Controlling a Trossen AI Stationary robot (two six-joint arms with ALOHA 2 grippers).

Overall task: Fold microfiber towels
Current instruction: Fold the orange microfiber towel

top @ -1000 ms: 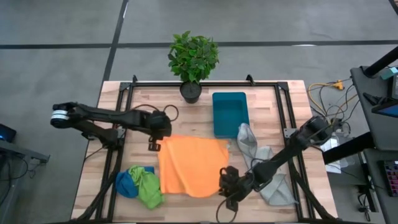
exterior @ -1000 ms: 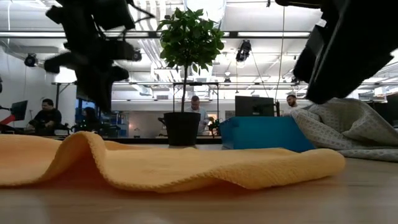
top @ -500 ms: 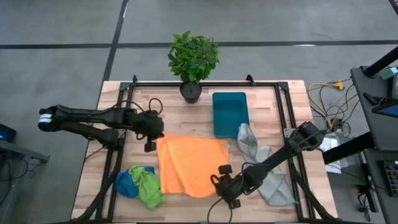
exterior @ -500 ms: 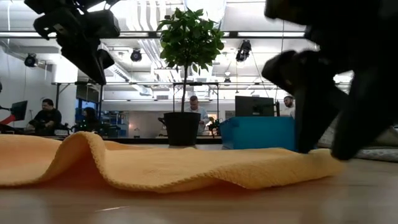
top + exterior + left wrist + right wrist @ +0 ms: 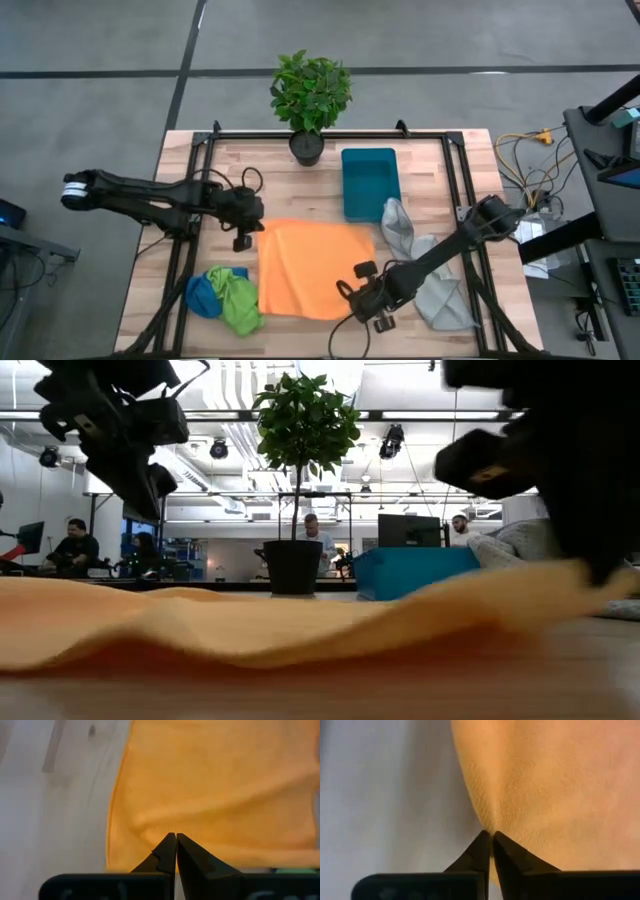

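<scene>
The orange towel point(image 5: 312, 268) lies spread near the middle of the table point(image 5: 300, 185), mostly flat, with soft ripples running across it in the low view. It looks light and limp to me: it will sag wherever I am not holding it, and it should drag a little on the wood instead of sliding freely. Corners and hems are the places to take it (a pinch in the middle would only bunch it up).

My right gripper point(image 5: 352, 296) is at the near right corner of the cloth, fingers closed, and in my right wrist view the tips meet right at the towel's edge with a small pucker of fabric running into them, so I judge I have that corner pinched. The low view shows that end lifted off the table. My left gripper point(image 5: 243, 238) is closed too, its tips hovering above the far left corner; no fabric is caught between them.

The blue towel point(image 5: 203, 295) and the green towel point(image 5: 237, 303) sit crumpled together just beside the orange one's left edge. The grey towel point(image 5: 412, 255) is rumpled under my right arm, near the teal bin point(image 5: 370, 182). A potted plant point(image 5: 310, 95) stands at the far edge.
</scene>
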